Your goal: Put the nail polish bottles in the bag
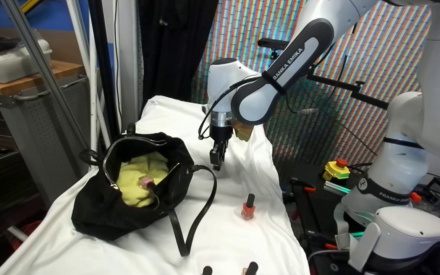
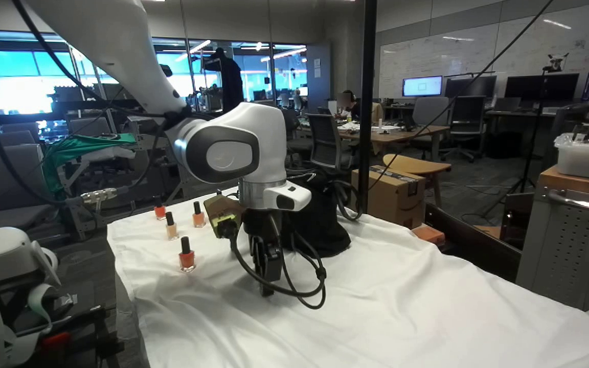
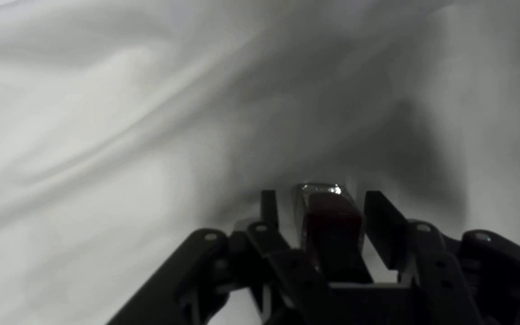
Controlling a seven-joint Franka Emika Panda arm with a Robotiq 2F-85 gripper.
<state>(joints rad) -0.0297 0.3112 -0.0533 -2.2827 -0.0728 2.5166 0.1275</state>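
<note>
Between the fingers of my gripper (image 3: 321,198) stands a dark red nail polish bottle (image 3: 334,214) with a black cap. A gap shows on its left side, so the jaws are partly closed but not gripping it. In an exterior view the gripper (image 1: 217,162) points down at the white cloth; that bottle cannot be made out there. The black bag (image 1: 101,208) lies open beside it, yellow-green inside, with a pinkish bottle (image 1: 146,182) within. Other bottles stand upright on the cloth: a coral one (image 1: 248,211), a red one (image 2: 187,260), a beige one (image 2: 172,231) and an orange one (image 2: 199,220).
The bag's strap (image 1: 204,208) loops onto the wrinkled white cloth (image 1: 220,236). A headset (image 1: 414,236) and an emergency stop button (image 1: 336,170) sit past the table's edge, near the arm's base. A tool cart (image 1: 52,114) stands behind the bag.
</note>
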